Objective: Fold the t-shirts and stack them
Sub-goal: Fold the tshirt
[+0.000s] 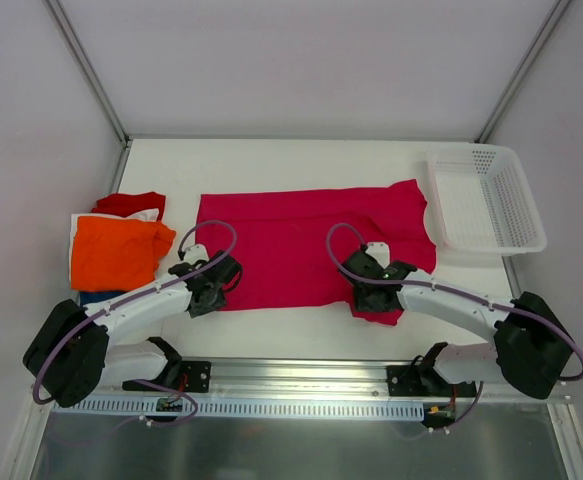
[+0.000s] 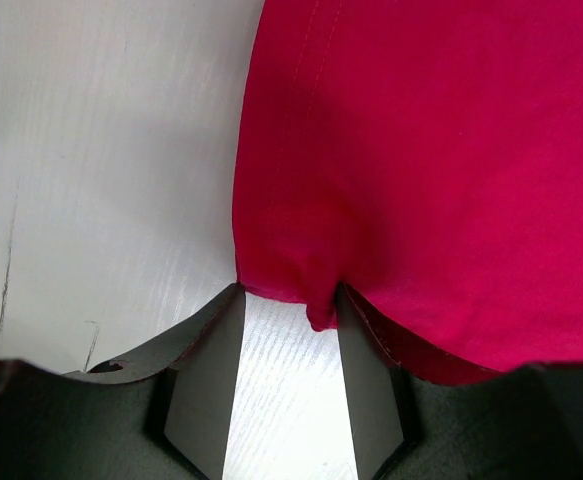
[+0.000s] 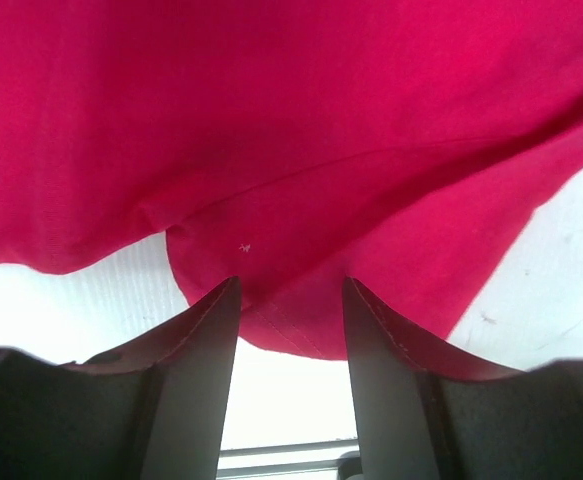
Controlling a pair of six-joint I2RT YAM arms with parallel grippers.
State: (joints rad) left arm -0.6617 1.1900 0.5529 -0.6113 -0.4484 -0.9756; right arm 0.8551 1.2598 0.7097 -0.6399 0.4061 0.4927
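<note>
One magenta-pink shirt (image 1: 301, 245) lies spread out, its near edge at the tips of both grippers. Four more sit in a single pile out to the left of the left gripper (image 1: 209, 287): one orange shirt (image 1: 116, 252) on top, and one red shirt (image 1: 131, 203), one white shirt (image 1: 73, 238) and one dark blue shirt (image 1: 95, 297), each showing only as an edge. That makes five shirts. One white perforated basket (image 1: 471, 158) sits beyond the right gripper (image 1: 373, 292), off to its right. There are two grippers, each with two fingers, and both pairs of fingers are spread apart.
</note>
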